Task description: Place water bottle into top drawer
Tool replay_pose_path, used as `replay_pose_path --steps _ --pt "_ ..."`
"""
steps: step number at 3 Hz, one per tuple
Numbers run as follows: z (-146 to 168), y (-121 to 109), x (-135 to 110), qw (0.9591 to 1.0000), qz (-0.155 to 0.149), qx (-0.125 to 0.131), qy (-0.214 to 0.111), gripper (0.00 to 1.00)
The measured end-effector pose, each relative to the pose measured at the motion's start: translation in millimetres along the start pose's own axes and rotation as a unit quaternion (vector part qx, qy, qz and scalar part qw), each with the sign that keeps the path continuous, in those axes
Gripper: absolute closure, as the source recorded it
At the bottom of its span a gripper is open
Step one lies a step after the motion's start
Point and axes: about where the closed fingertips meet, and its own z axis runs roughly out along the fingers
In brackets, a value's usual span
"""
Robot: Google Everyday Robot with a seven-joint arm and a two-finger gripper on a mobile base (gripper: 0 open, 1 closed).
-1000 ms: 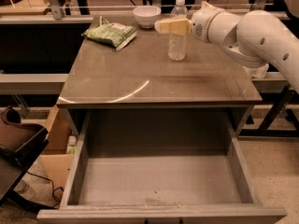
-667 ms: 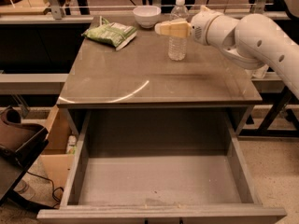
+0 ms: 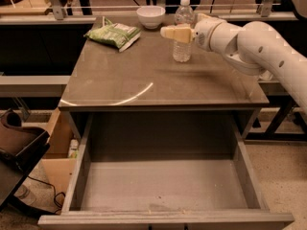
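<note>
The water bottle [image 3: 183, 51], clear ribbed plastic with a white cap, stands upright on the grey tabletop [image 3: 144, 75] slightly right of its middle. My gripper [image 3: 166, 32], cream-coloured on a white arm, reaches in from the right at the height of the bottle's upper half. It overlaps the bottle in view, with its tip past the bottle's left side. The top drawer [image 3: 163, 186] is pulled fully out below the tabletop, its grey floor bare.
A white bowl [image 3: 150, 16] sits at the table's far edge, left of the bottle. A green chip bag [image 3: 113, 34] lies at the far left. A metal rail runs behind the table. A cardboard box [image 3: 55, 147] and a dark chair [image 3: 17, 147] stand left of the drawer.
</note>
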Motion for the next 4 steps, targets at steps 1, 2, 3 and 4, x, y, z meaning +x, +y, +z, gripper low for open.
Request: replay_pose_path --steps 1,2,3,4 --pt "2.3 1.9 1.2 1.0000 0.001 -0.002 0.000 0.40" --pt "4.0 3.9 1.4 1.0000 0.001 -0.004 0.000 0.62" --pt "5.7 6.0 1.4 1.0000 0.001 -0.006 0.000 0.87" --pt "7.4 8.1 1.5 1.0000 0.001 -0.007 0.000 1.00"
